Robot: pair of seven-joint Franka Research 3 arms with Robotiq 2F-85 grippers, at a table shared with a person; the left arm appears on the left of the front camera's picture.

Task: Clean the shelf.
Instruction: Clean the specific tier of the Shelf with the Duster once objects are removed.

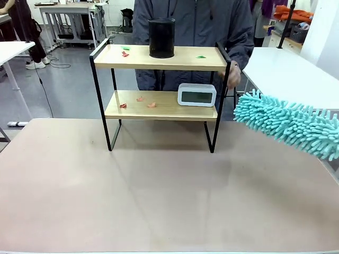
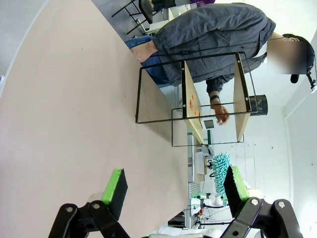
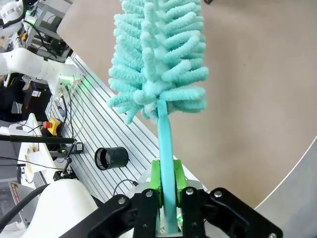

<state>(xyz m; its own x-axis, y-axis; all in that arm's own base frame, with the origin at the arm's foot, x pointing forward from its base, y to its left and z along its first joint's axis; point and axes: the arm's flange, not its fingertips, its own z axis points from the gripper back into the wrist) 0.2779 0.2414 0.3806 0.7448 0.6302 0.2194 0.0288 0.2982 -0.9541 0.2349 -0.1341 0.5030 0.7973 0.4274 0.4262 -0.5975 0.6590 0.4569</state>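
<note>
The shelf (image 1: 180, 60) stands at the table's far middle, with green and red paper scraps (image 1: 125, 51) on its top board and orange-red scraps (image 1: 140, 99) on the lower board. Sideways in the left wrist view, the shelf (image 2: 241, 94) lies far ahead of my left gripper (image 2: 176, 191), which is open and holds nothing. My right gripper (image 3: 166, 191) is shut on the handle of a teal fluffy duster (image 3: 158, 59). The duster (image 1: 288, 124) reaches in from the right, its tip just right of the shelf at lower-board height, not touching.
A black mesh cup (image 1: 161, 38) stands on the top board and a white digital clock (image 1: 196, 95) on the lower one. A person stands behind the shelf, one hand (image 1: 233, 74) at its right side. The tan table (image 1: 159, 196) spreads in front.
</note>
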